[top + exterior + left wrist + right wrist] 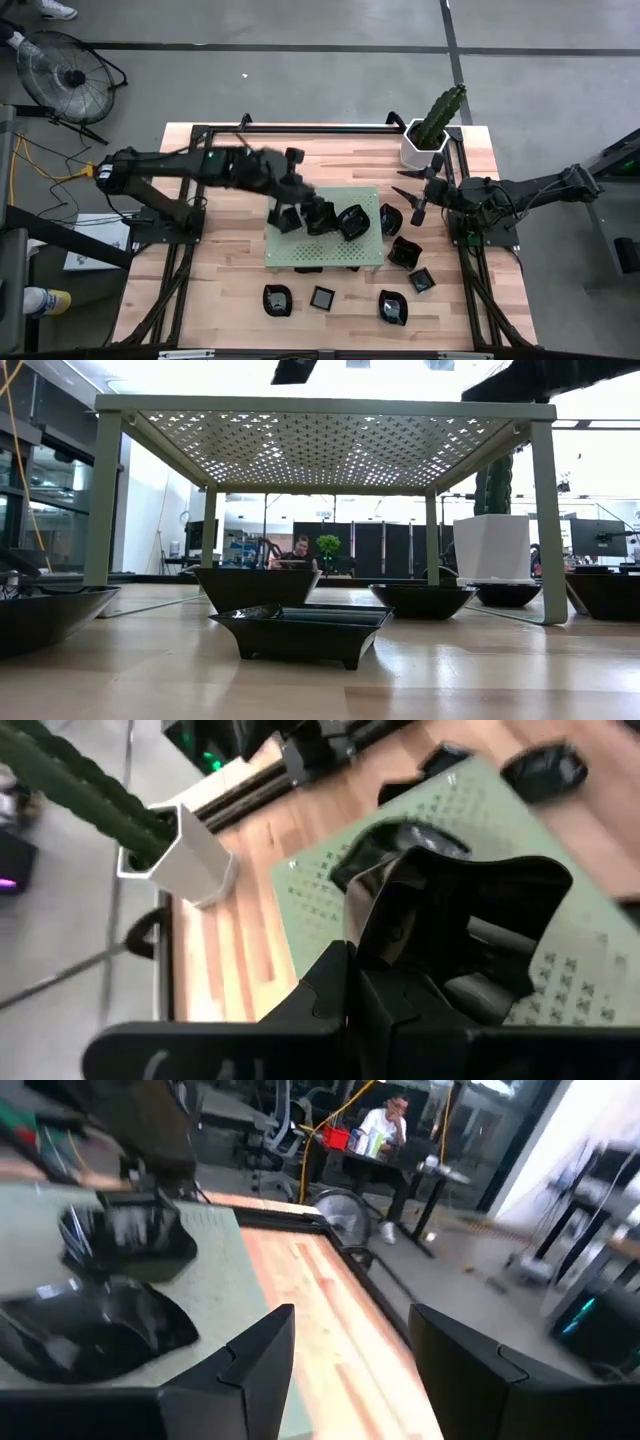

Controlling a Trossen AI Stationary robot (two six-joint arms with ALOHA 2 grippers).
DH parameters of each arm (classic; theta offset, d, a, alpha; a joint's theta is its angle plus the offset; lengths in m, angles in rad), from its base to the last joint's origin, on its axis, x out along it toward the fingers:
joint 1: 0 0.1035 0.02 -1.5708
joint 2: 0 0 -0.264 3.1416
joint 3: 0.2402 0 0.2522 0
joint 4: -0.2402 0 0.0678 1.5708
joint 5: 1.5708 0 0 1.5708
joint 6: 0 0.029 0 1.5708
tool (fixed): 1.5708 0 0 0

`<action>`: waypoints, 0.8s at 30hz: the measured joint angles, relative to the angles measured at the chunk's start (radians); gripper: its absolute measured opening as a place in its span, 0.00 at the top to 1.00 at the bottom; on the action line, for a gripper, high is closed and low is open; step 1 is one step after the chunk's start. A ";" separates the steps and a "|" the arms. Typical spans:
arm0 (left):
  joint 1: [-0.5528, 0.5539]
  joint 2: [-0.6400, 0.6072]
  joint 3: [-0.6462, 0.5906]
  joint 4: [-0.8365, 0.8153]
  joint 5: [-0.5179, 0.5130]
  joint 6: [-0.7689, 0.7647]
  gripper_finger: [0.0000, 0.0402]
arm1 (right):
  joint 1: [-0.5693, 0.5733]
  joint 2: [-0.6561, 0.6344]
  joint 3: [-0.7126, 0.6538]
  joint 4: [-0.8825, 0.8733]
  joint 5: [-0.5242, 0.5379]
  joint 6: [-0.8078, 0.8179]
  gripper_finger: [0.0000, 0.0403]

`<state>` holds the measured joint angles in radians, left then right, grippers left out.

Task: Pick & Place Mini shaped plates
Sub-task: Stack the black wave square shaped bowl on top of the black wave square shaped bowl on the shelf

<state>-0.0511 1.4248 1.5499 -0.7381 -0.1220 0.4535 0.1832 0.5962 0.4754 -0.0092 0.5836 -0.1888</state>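
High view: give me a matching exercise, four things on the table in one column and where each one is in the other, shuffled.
1. left gripper
2. right gripper
3. white pot
4. square plate

A. on bare wood, off the green board
B. over the green board, holding a mini plate
C. at the table's far right corner
D. open, beside the pot

Pairs: 1-B, 2-D, 3-C, 4-A
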 joint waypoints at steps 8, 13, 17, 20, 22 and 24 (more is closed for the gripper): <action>0.117 0.039 0.009 -0.040 0.175 -0.119 1.00 | 0.000 0.000 0.000 -0.002 -0.019 0.293 0.52; 0.129 0.066 0.010 -0.020 0.202 -0.238 1.00 | 0.000 0.000 0.000 -0.002 -0.020 0.373 0.52; 0.130 0.082 0.008 -0.033 0.246 -0.310 1.00 | 0.000 0.000 0.000 -0.001 -0.020 0.368 0.52; 0.130 0.088 0.009 -0.041 0.252 -0.357 1.00 | 0.000 0.000 0.000 -0.001 -0.020 0.369 0.52; 0.130 0.100 0.011 -0.023 0.272 -0.389 1.00 | 0.000 0.000 0.000 -0.002 -0.020 0.367 0.52; 0.130 0.103 0.008 -0.043 0.281 -0.419 1.00 | 0.000 0.000 0.000 -0.002 -0.020 0.368 0.52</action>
<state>0.0792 1.5280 1.5576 -0.7806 0.1585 0.0349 0.1830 0.5961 0.4754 -0.0116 0.5639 0.1790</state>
